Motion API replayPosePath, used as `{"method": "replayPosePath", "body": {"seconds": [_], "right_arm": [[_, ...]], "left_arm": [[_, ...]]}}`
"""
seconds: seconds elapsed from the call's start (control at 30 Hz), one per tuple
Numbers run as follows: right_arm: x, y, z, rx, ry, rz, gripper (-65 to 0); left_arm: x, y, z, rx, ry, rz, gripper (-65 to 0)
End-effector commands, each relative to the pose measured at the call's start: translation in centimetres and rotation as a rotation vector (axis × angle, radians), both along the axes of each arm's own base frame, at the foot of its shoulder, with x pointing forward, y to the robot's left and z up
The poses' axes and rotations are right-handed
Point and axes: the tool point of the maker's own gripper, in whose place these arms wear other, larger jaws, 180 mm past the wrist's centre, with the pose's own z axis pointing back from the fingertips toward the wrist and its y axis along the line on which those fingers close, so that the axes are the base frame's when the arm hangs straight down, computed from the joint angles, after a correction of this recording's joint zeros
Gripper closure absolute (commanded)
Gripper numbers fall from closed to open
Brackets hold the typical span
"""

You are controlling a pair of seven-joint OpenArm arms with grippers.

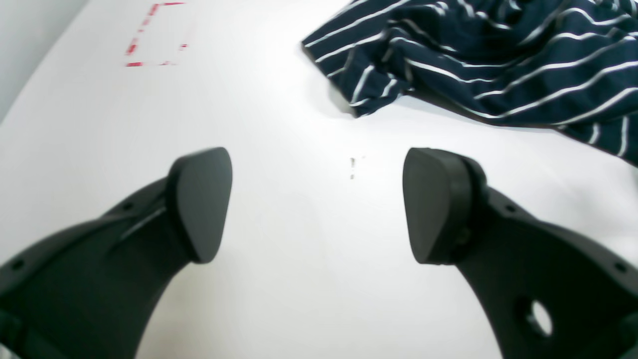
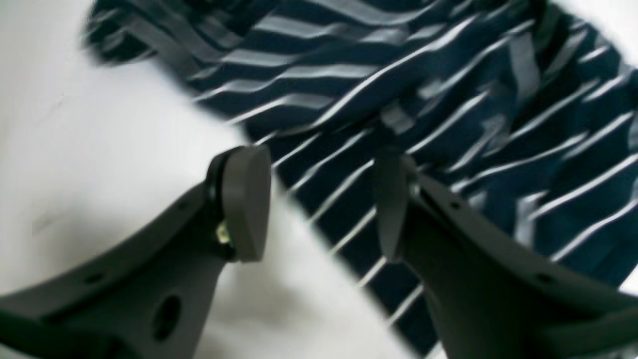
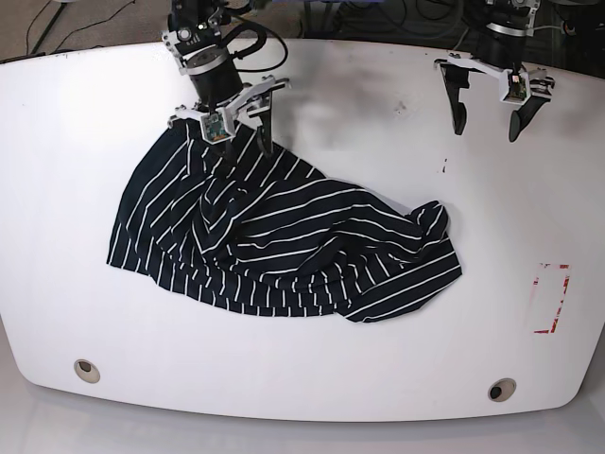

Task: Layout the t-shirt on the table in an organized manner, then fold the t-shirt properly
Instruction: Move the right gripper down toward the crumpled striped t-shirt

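The t-shirt, dark navy with thin white stripes, lies crumpled across the middle and left of the white table. My right gripper hovers at the shirt's far edge. In the right wrist view the right gripper has its jaws apart, and the t-shirt edge runs beneath them, ungripped. My left gripper stands wide open over bare table at the far right. In the left wrist view the left gripper is empty, and a bunched corner of the t-shirt lies ahead to its right.
A red-marked rectangle sits near the table's right edge, also in the left wrist view as the red-marked rectangle. Two metal-ringed holes lie along the front edge. Small dark specks mark the table ahead of the left gripper.
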Motion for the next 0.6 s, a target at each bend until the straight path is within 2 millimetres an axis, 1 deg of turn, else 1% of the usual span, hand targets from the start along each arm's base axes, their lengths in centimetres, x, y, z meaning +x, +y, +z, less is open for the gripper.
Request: {"method": "replayPosePath", "body": {"seconds": [0.0, 0.07, 0.3, 0.4, 0.5, 0.57], "right_arm": [[0.8, 0.3, 0.7, 0.02, -0.038, 0.005, -32.2], [1.2, 0.3, 0.4, 0.02, -0.036, 0.005, -32.3], [2.5, 0.1, -0.3, 0.004, -0.041, 0.022, -32.3], [3.0, 1.0, -0.4, -0.008, -0.048, 0.069, -32.5], [3.6, 1.8, -0.4, -0.072, -0.071, 0.135, -32.5], [3.7, 2.8, -0.7, -0.112, -0.076, 0.18, -32.5]], "left_arm": [[0.0, 0.4, 0.9, 0.012, -0.031, 0.003, -49.7], [0.0, 1.0, 1.1, 0.026, -0.034, 0.016, -49.7], [-0.1, 2.3, 1.4, 0.053, -0.036, 0.041, -49.7], [-0.2, 2.8, 1.5, 0.063, -0.037, 0.052, -49.7], [-0.3, 3.4, 1.6, 0.073, -0.038, 0.064, -49.7], [-0.3, 3.7, 1.7, 0.079, -0.039, 0.069, -49.7]]}}
